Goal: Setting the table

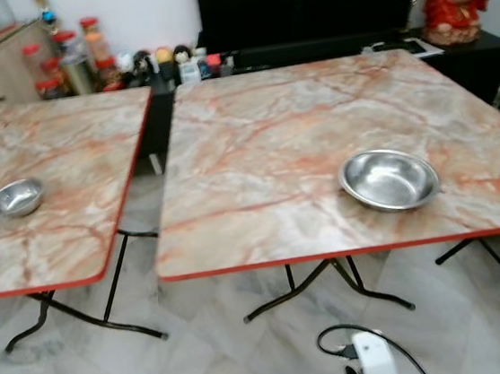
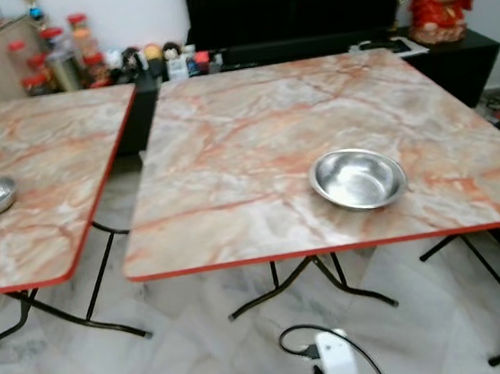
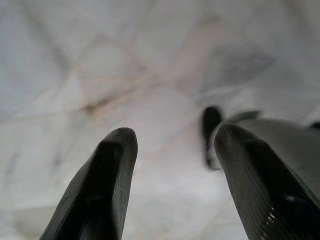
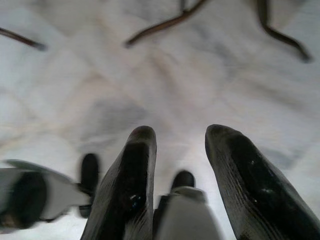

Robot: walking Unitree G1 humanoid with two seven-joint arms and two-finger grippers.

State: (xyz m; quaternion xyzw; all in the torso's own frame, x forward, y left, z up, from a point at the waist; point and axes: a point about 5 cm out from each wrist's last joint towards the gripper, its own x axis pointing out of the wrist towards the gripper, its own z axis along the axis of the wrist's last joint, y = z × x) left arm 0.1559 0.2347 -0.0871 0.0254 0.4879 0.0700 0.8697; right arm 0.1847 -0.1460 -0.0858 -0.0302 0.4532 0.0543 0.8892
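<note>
1. I've got two marble-pattern worktops side by side, and the right-hand worktop (image 1: 272,139) is my landmark.
2. The bigger steel bowl (image 1: 388,178) sits on it, near its front edge.
3. A smaller steel bowl (image 1: 15,197) is on the left-hand worktop (image 1: 57,155), well apart from the landmark.
4. Left end effector (image 3: 172,175) hangs over the marble floor (image 1: 250,349) with its fingers apart and empty.
5. Right end effector (image 4: 175,165): same deal, fingers apart over the floor by the landmark's legs.

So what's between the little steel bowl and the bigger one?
Between the small bowl and large bowl, the eye views show bare marbled tabletop and the floor gap separating the two tables.
</note>
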